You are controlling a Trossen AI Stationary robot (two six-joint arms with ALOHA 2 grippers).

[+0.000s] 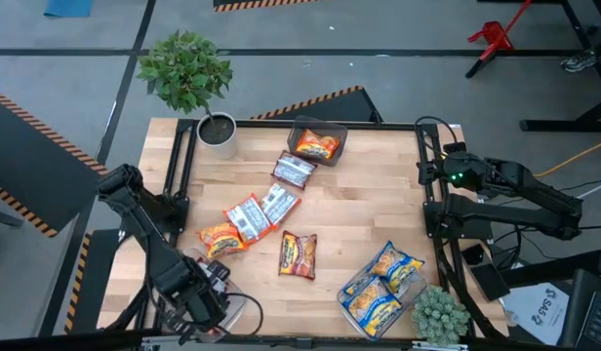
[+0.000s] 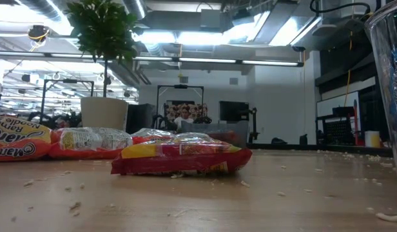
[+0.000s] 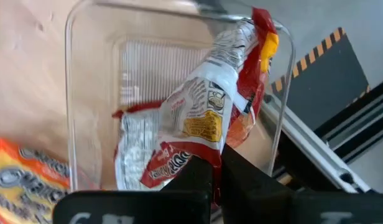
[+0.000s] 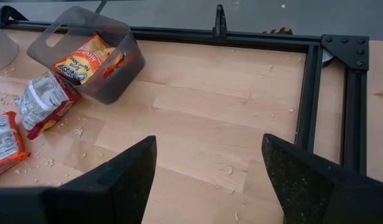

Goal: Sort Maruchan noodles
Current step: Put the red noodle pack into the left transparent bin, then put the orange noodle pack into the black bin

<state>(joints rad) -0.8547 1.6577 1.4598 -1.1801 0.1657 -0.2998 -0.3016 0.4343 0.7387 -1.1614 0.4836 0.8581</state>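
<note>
The left gripper [image 3: 216, 171] has its fingers pinched shut on a silver-and-red noodle packet [image 3: 198, 118], holding it over the clear bin [image 3: 86, 81] to drop it in, while the right gripper [image 4: 207, 171] waits partly open and empty, far from that bin.

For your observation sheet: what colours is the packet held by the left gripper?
Silver-white with dark red edges: the packet, best seen in the left wrist view.

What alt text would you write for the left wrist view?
The left end effector, shut on a silver-white-and-red noodle packet, holds it over a clear plastic bin. An orange packet lies beside the bin on the wooden table.
</note>
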